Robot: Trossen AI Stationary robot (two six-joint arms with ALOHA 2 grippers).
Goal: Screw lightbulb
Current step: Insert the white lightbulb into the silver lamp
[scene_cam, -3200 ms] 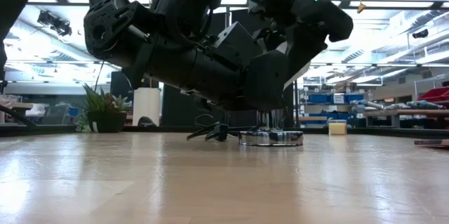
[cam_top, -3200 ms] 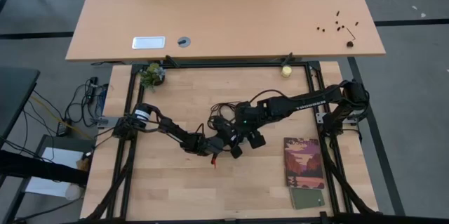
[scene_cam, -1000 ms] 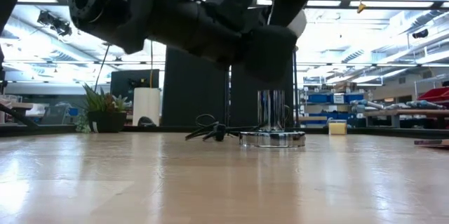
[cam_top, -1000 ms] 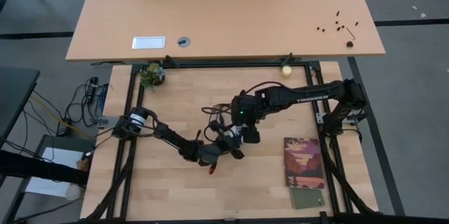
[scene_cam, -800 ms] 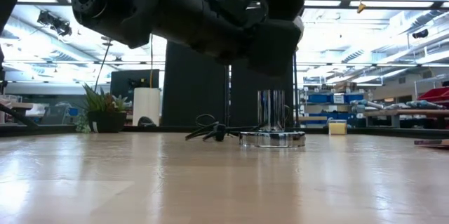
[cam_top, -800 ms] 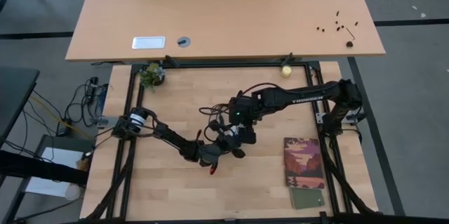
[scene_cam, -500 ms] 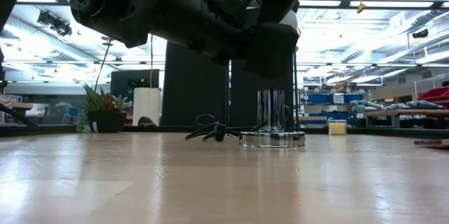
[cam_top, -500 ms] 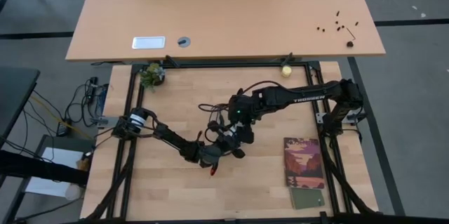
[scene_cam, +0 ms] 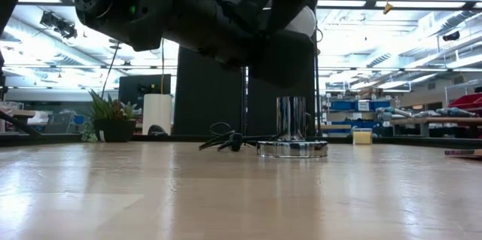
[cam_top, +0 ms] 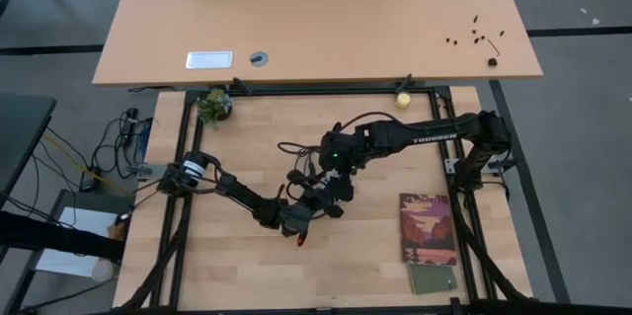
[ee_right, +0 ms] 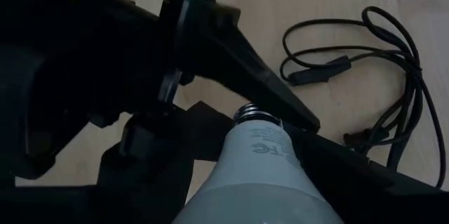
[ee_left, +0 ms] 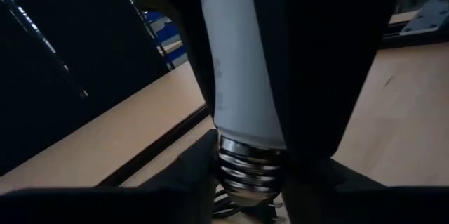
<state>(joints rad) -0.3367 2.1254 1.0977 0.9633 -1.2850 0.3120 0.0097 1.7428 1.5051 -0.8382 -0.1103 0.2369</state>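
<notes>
The white lightbulb (ee_left: 242, 76) (ee_right: 261, 164) hangs above the table's middle with both grippers shut on it. My right gripper (cam_top: 333, 187) (ee_right: 258, 206) comes from the right and has its glass. My left gripper (cam_top: 312, 204) (ee_left: 250, 194) comes level from the left and has its ribbed metal screw base. In the low view the bulb (scene_cam: 304, 22) shows between the dark arms, above the silver socket (scene_cam: 292, 147), which stands on its round disc. The socket's black cord (ee_right: 382, 62) lies coiled on the wood. My left gripper has the bulb's screw base (ee_left: 247, 171) pinched between its two fingers (ee_left: 193, 182), one on each side of the thread. The bulb is lifted clear of the table. My right gripper pinches the bulb's white glass body (ee_right: 256, 147) between its two fingers, which slant down from above. The screw base (ee_right: 257, 114) points away from the gripper, toward the table. The bulb is clear of the socket.
A picture booklet (cam_top: 428, 228) and a green card (cam_top: 433, 278) lie near the table's right front. A small plant (cam_top: 212, 106) and a yellowish ball (cam_top: 403, 100) sit at the far edge. Bare wood lies in front of the arms.
My right gripper has rolled at the wrist and swung the bulb a little toward my left gripper. My left wrist has turned clearly. The socket and cord have stayed where they were.
</notes>
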